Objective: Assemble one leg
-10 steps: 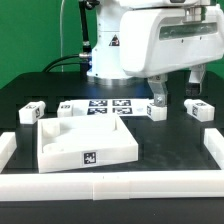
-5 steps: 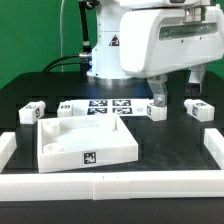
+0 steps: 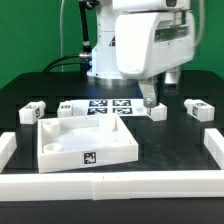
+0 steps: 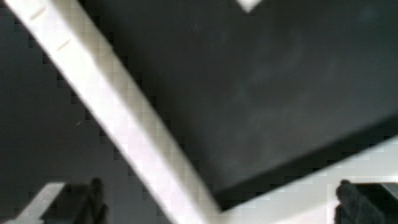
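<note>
Several small white legs with tags lie on the black table in the exterior view: one by the marker board's right end, one at the far right, one at the left, and one by the board's left end. My gripper hangs just above the leg at the board's right end, apart from it. In the wrist view the gripper is open and empty, with its dark fingertips far apart. That view is blurred and shows a white strip on the dark surface; no leg shows there.
The large white rimmed panel lies in front of the marker board. Low white walls border the table at the front and at both sides. The arm's white body fills the top middle.
The arm has shifted toward the exterior view's left, so the gripper now hangs closer over the leg at the marker board's right end. The parts on the table have not moved.
</note>
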Available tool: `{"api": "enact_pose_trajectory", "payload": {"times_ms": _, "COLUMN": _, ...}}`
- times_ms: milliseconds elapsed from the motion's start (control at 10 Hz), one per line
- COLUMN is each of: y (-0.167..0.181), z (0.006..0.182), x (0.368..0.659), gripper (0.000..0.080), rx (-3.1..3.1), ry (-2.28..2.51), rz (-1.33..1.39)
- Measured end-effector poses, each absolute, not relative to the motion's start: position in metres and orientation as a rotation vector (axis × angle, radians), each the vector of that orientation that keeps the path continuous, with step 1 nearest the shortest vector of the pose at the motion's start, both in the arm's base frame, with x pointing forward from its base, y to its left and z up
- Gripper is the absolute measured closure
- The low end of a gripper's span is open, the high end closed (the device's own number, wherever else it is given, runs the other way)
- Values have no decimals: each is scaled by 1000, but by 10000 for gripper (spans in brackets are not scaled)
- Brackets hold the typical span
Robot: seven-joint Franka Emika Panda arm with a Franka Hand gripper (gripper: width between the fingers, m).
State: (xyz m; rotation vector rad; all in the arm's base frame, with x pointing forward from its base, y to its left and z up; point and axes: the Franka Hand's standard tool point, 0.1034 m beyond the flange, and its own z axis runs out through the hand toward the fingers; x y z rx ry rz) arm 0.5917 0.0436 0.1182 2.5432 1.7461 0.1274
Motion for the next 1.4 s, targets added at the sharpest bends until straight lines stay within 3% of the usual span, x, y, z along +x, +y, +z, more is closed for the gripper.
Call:
{"api": "enact_pose_trajectory", "payload": {"times_ms": 200, "y": 40, "z": 111, "x": 582, "gripper": 150, "rx": 2426, "ry": 1887, "rz": 34}}
{"api": "enact_pose_trajectory", "payload": {"times_ms": 800, "y": 30, "z": 109, "x": 580, "gripper": 150, "rx": 2267, "ry": 2083, "rz": 11}}
{"api": "enact_pose_trajectory", "payload": {"times_ms": 1200, "y": -26, "z": 88, "x": 515, "gripper": 150, "rx": 2079, "ry": 2346, "rz": -37}}
{"api": "enact_pose_trajectory", "payload": {"times_ms": 1400, "y": -34, "z": 85, "x": 510, "gripper": 150, "rx": 2113, "ry": 2326, "rz": -52}}
